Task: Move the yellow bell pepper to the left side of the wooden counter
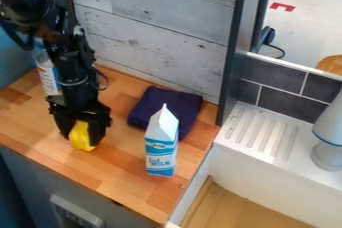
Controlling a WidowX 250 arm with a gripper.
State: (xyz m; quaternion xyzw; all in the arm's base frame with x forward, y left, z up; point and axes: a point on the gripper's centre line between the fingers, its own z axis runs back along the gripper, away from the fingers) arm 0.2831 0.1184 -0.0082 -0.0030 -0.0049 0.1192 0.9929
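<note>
Camera view: one black claw [80,139], hanging down over the left part of a wooden bench [117,169], below the black arm [75,69] that enters from the upper left; its fingers are closed about a yellow object [81,131], one finger to either side; the yellow object is nearer the bench's front edge than its back edge, well in from the right edge; whether its underside touches the wood, I cannot tell.

Item: one can [49,74], pale with blue and red marking, upright towards the bench's back left, partly hidden by the arm. Item: one purple cloth [157,103], folded flat, by the back edge and near the back right corner. Item: one milk carton [161,144], white and blue, gable-topped, upright near the right edge, towards the front right corner; it stands in front of the cloth and overlaps part of it from here.

Surroundings: a wall of pale grey planks [160,27] behind the bench; a dark upright post [234,47] by the back right corner; to the right, a white sink unit [240,164] with a ridged drainboard [260,129]; dark grey tiles [287,102] above it; a white vessel [328,142] with a blue line, standing at the sink unit's right.
</note>
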